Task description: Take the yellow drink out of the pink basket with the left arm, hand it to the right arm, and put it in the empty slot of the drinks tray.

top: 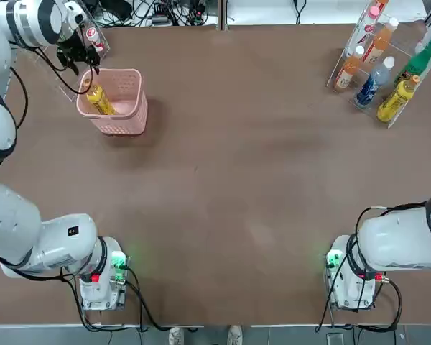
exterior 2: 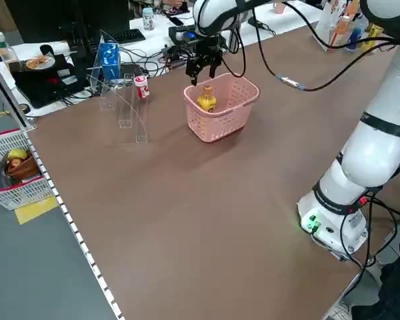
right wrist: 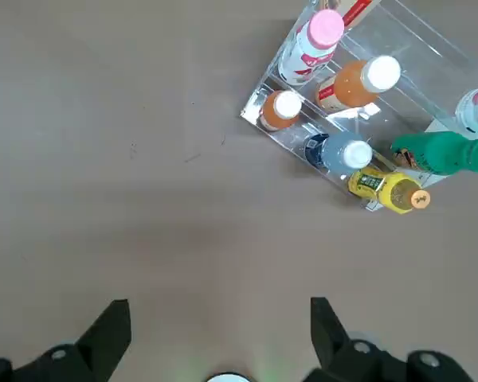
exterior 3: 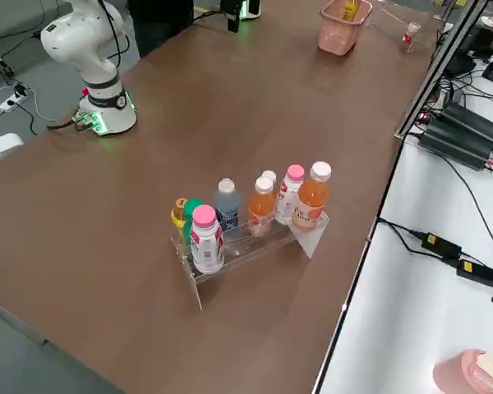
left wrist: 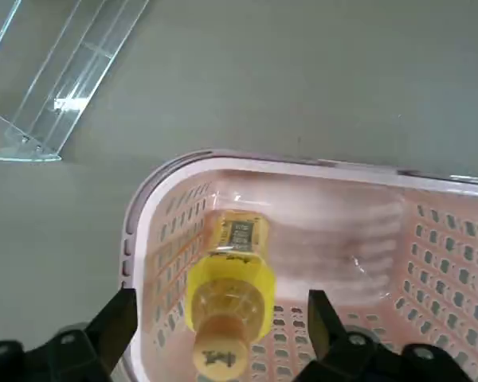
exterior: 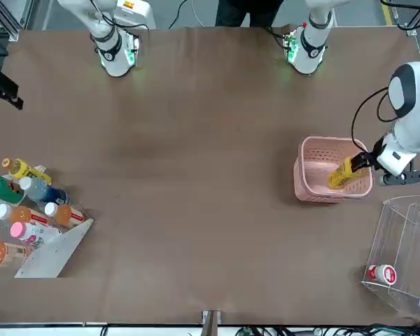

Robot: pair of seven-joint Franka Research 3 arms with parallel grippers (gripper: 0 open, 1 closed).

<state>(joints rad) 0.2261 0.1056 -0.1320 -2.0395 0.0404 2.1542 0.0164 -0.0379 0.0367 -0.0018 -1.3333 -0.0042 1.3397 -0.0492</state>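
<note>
Left gripper (left wrist: 223, 298) over the basket corner, upper left of the top view, open, holding nothing. Yellow bottle (left wrist: 233, 294) inside the pink basket (top: 126, 126), between the fingers, apparently free of both. Right gripper (right wrist: 221, 306) at the far left edge of the front view, also open and empty.

Likely trouble: one finger in line with the basket rim, so liable to catch it on going down, tipping or dragging the basket. Closing too high could mean slipping off the narrow cap, or turning the bottle askew. Later, possible drop in the handover from letting go too soon. At the crowded tray (exterior 3: 311, 236), lower middle of the right side view, risk of knocking neighbouring bottles
</note>
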